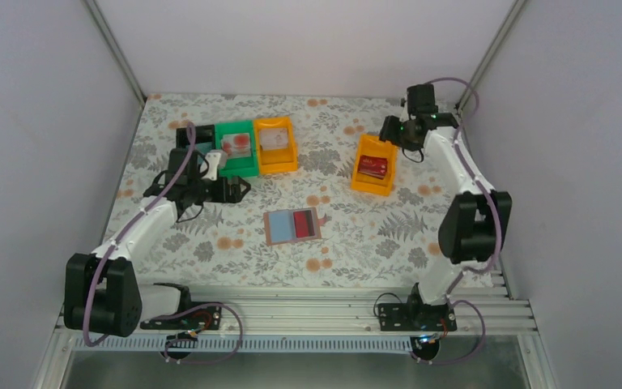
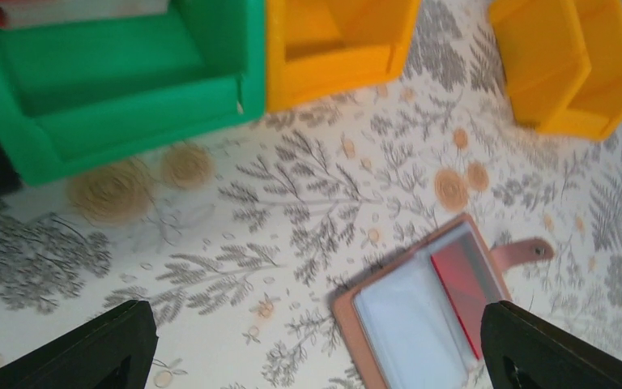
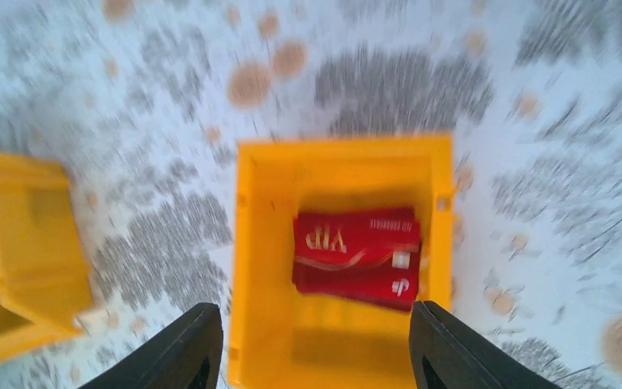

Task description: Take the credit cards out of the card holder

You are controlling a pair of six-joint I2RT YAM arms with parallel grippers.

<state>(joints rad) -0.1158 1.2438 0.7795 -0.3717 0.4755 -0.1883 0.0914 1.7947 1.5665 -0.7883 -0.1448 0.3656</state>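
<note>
Grippers, two, mine, neither holding anything.

First, my left gripper (image 2: 314,324): fingers (image 2: 121,344) spread wide with nothing between them, hung low over the floral table cover (image 2: 235,267).
- The card holder (image 2: 421,316) is just ahead of the tips, nearer my right-hand finger. It lies opened flat with its sleeves up and its closing tab (image 2: 532,250) thrown outward. I judge this is so that the pockets can be reached from above.
- One dark red card (image 2: 460,279) sits in the sleeve on the tab side. The pale sleeve beside it looks vacant, though I cannot tell for sure.
- Farther ahead is a green bin (image 2: 129,97), and touching it an orange bin (image 2: 332,49).
- The top view shows a whitish card (image 1: 237,145) in the green bin and a pinkish-white card (image 1: 274,139) in the orange one. I judge these bins to be receptacles sorted by colour.

Second, my right gripper (image 3: 314,312): fingers parted and empty, poised directly above the separate orange bin (image 3: 340,154).
- The red VIP cards (image 3: 356,253), at least two stacked, lie flat on the bin floor beneath my tips. I judge this the drop point for reds, which is why the jaws stand slack here.
- This view is blurred.
- The card holder is well apart from this gripper, back toward my base.

Outstanding, by my reckoning: the one red card in the holder, nearest my left gripper, whose wide spread suits coming down over it.
</note>
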